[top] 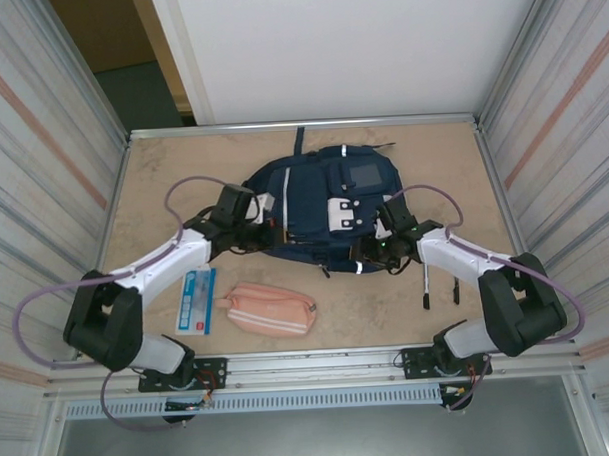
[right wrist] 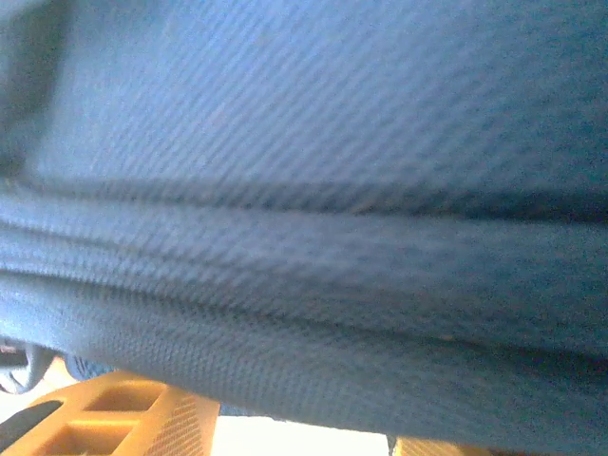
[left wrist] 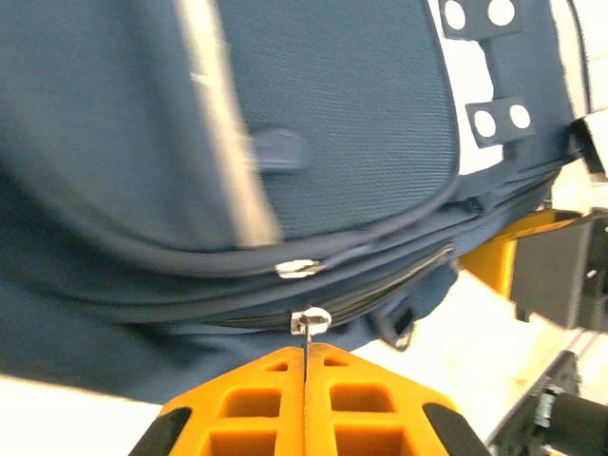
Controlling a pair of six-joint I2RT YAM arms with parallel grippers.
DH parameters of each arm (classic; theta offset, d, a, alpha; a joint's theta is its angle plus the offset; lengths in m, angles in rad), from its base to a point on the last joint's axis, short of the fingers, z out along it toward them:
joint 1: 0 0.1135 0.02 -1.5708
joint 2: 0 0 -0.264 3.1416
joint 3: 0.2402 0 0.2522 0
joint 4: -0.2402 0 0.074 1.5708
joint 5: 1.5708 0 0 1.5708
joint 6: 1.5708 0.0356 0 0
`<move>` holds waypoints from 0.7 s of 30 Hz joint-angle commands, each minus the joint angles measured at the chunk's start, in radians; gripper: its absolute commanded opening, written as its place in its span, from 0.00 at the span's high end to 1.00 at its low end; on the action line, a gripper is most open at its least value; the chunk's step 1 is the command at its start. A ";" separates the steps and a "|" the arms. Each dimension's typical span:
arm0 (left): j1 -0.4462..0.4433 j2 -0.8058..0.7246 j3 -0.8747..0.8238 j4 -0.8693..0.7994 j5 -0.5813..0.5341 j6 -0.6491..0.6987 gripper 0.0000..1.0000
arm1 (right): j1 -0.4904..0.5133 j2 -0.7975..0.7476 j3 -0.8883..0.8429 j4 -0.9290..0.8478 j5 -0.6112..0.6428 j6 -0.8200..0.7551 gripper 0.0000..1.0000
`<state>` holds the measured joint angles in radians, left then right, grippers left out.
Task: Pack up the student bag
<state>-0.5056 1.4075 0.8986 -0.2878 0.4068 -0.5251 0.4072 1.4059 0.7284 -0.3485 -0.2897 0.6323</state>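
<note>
The student bag (top: 314, 203), navy with white patches and a grey square patch, lies flat at the middle back of the table. My left gripper (top: 268, 232) is at its near-left edge, and its orange fingers (left wrist: 306, 353) are shut on a thin metal zipper pull (left wrist: 310, 321) of the lower zip. A second slider (left wrist: 296, 269) sits on the zip above it. My right gripper (top: 370, 251) is pressed against the bag's near-right edge. Its finger (right wrist: 104, 418) and the other one stand well apart, with blue bag fabric (right wrist: 304, 190) draped across the gap.
A pink pencil pouch (top: 272, 308) lies near the front, with a flat blue-and-white packet (top: 195, 301) to its left. Two dark-tipped pens (top: 427, 284) lie by the right arm. Metal rails and ribbed walls border the table.
</note>
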 commanded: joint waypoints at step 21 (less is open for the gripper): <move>-0.173 -0.026 0.106 0.046 -0.027 -0.050 1.00 | 0.202 -0.175 0.110 -0.003 0.002 -0.117 0.49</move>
<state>-0.6601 1.3811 0.9367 -0.3153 0.3386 -0.5224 0.5758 1.2240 0.8177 -0.3706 -0.3481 0.5640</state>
